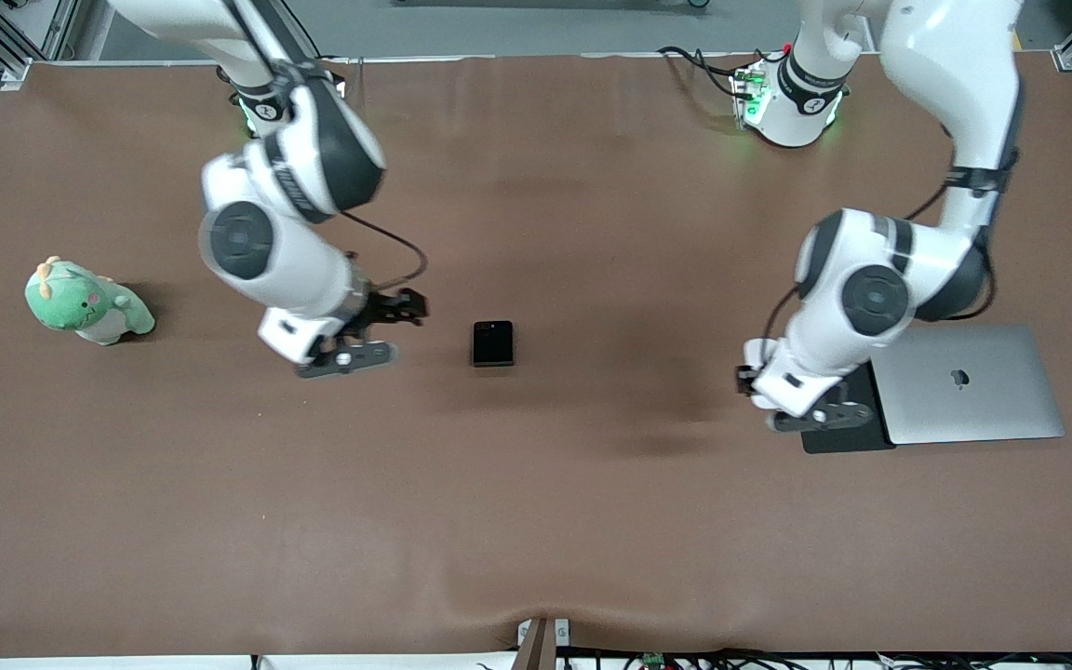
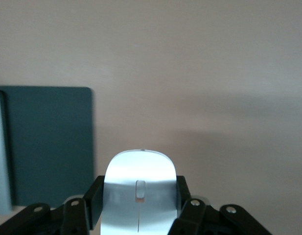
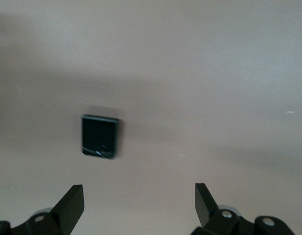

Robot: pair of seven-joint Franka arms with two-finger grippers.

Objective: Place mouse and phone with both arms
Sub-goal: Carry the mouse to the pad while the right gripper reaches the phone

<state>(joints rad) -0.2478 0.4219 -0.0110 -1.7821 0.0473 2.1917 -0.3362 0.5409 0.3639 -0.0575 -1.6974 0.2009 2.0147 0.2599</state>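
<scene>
From the front, the left end effector hangs over bare table by the black mat beside the laptop, while the phone lies mid-bench beside the right end effector. The left wrist view shows the mouse clamped between closed fingers, to be set on the mat, I judge. The right wrist view shows wide-open, empty jaws short of the phone (no containers anywhere), so the next move is to centre over it and descend.

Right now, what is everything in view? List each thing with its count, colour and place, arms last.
mouse: one, white, held between the left gripper's fingers, above the table.
phone: one, black, lying on the table near its middle.
mat: one, black, flat beside the laptop, near the left gripper.
laptop: one, silver, closed, at the left arm's end.
plush toy: one, green, at the right arm's end.
table: one, brown.
left gripper: one, black, shut on the mouse, over bare table beside the mat.
right gripper: one, black, open, over bare table beside the phone.
</scene>
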